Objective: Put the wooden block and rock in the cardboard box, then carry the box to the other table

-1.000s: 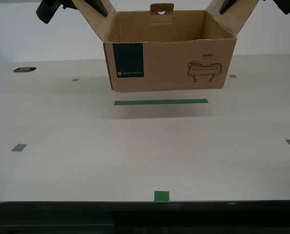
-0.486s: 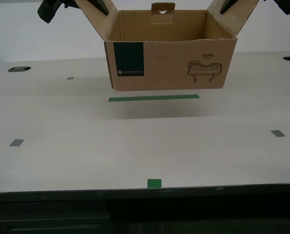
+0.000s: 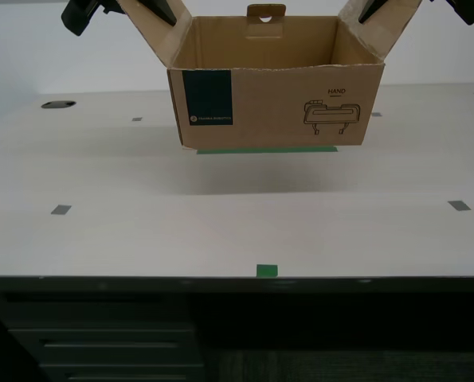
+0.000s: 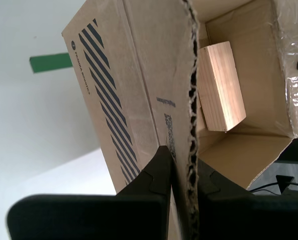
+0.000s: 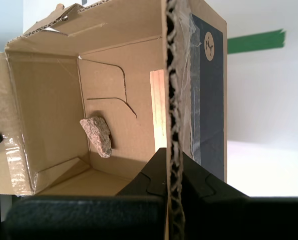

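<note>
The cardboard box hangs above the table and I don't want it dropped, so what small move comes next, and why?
Probably lower the cardboard box straight down onto the table. The wooden block and rock are already inside, my first gripper and second gripper each pinch a flap, and a shadow shows the box is still off the surface.

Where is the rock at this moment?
The rock lies on the floor inside the cardboard box, seen in the first wrist view, apart from the wooden block.
</note>
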